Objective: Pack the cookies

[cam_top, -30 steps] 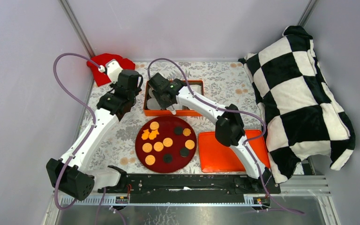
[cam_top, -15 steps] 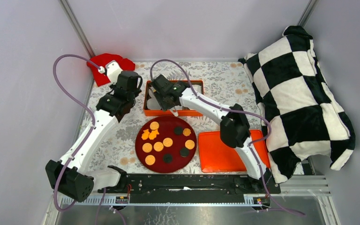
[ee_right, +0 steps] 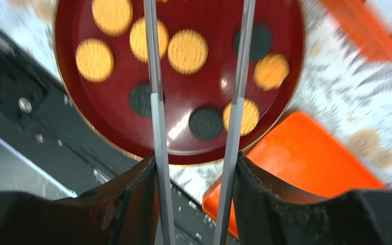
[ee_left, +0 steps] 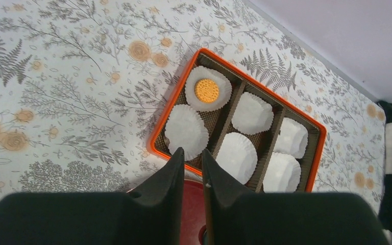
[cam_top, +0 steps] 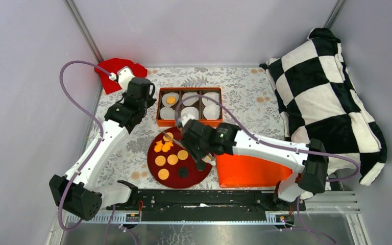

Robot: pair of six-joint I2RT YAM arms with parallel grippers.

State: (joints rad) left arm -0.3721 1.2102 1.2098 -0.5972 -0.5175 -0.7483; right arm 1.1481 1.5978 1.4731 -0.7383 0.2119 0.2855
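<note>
Cookies (ee_right: 188,51): tan and black discs lie flat on the plate (ee_right: 194,92). Two orange star shapes (cam_top: 162,147) sit at its left side. The right arm hides some of them in the top view.
Packed cookie (ee_left: 206,90): one tan disc sits in the far left cup of the box (cam_top: 166,123).
Cups (ee_left: 186,131): six white paper cups fill the box in two rows of three. The other five show only white paper.
Box: on the floral cloth, just behind the plate.
Left gripper (ee_left: 192,153): hangs above the table by the box's left side. Its fingers are almost together with a thin slit between them, gripping nothing.
Right gripper (ee_right: 198,20): points down over the plate's right half. Its thin fingers are about half open and hold nothing. Whether they touch the plate cannot be told.
Lid (cam_top: 245,171): a flat orange tray just right of the plate, partly under the right arm.
Pillow (cam_top: 326,107): black-and-white checks, at the table's right edge.
Red cloth (cam_top: 113,66): at the far left corner.
</note>
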